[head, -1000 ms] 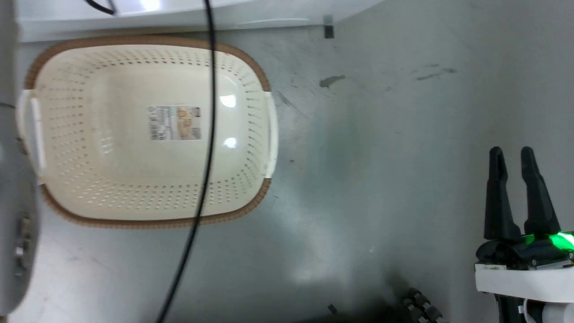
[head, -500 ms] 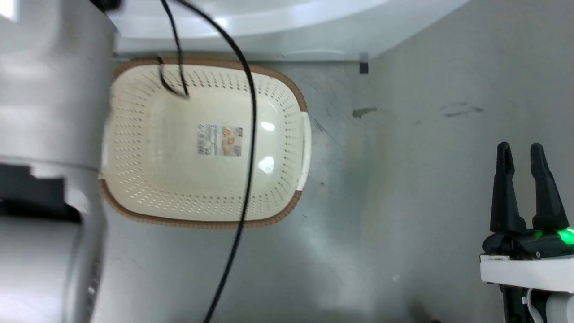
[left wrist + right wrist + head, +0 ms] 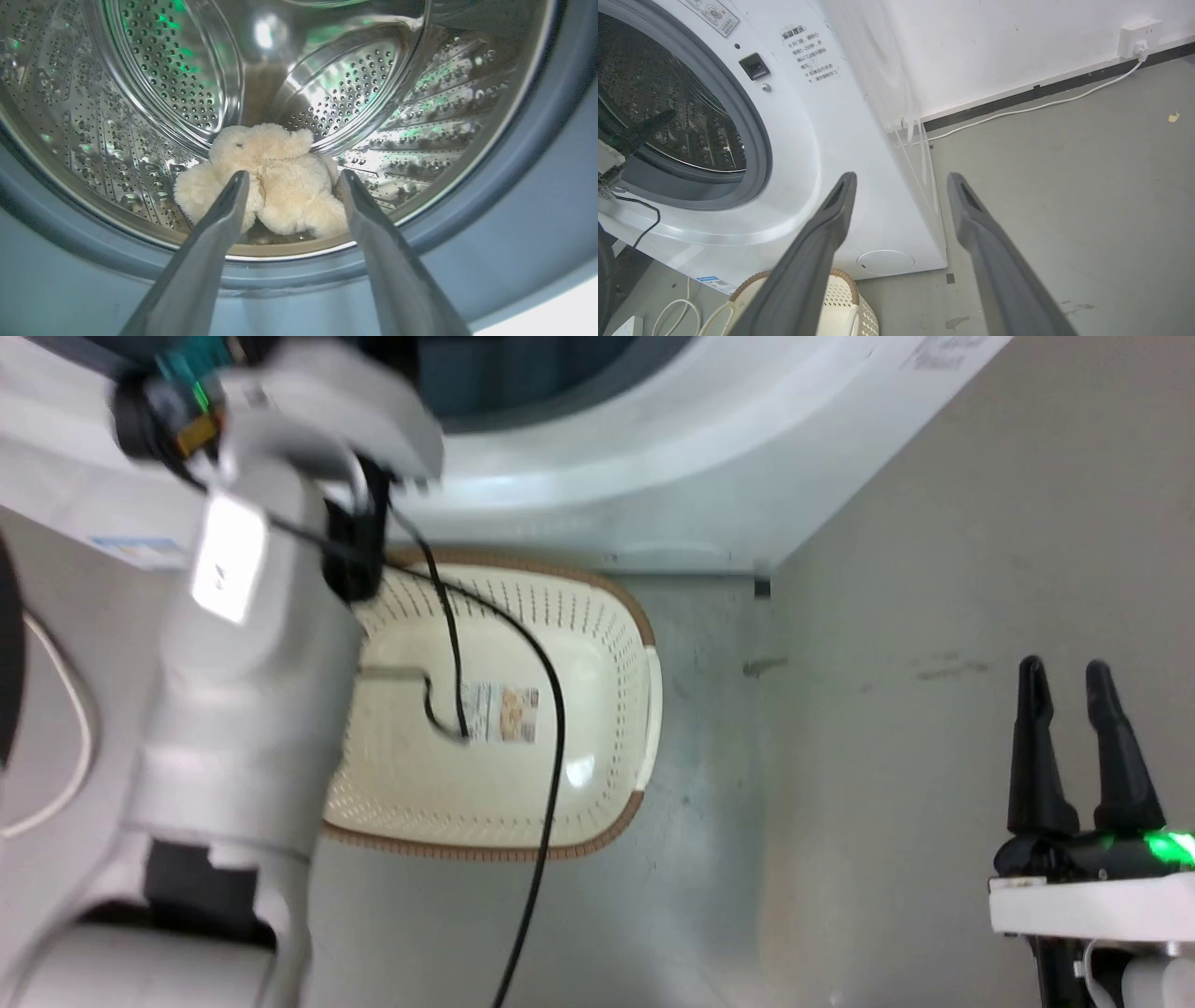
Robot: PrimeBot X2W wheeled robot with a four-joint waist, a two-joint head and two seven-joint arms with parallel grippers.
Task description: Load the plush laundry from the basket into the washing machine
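now holding the left gripper (image 3: 293,175) at the mouth of the washing machine (image 3: 808,140), fingers spread wide and gripping nothing. looking past the fingertips at the plush laundry (image 3: 280,191) lying slumped on the bottom of the shiny perforated drum (image 3: 177,70). holding the right gripper (image 3: 1063,665) above the grey floor (image 3: 840,756), well apart from the basket (image 3: 607,644), jaws equally wide and carrying nothing. seeing a label (image 3: 504,714) on the basket's floor and a black cable (image 3: 553,709) crossing in front of it.
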